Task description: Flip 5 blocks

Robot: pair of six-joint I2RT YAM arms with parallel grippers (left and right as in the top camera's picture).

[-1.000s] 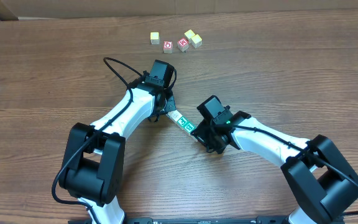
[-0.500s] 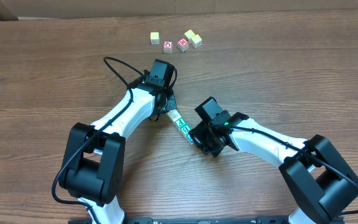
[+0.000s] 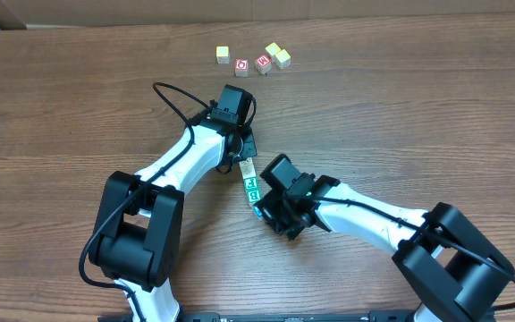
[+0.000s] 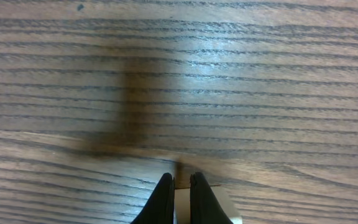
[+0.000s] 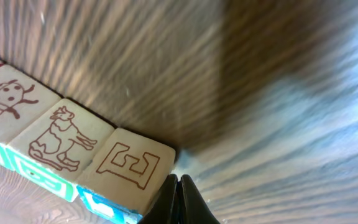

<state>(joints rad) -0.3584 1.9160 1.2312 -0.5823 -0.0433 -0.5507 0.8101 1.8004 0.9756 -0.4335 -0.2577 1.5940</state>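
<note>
Between the closed, empty left gripper and right gripper, the row of small green-and-whitish wooden letter cubes is seemingly being squeezed endwise, risking buckling sideways.

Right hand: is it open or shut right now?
Shut. In the right wrist view the right hand shows its fingers pressed together, no gap, nothing between them, beside the E block.

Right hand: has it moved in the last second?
Yes. Against the unmoved red and yellow cubes, the right hand slid left and slightly toward the near edge, turning the block row.
</note>
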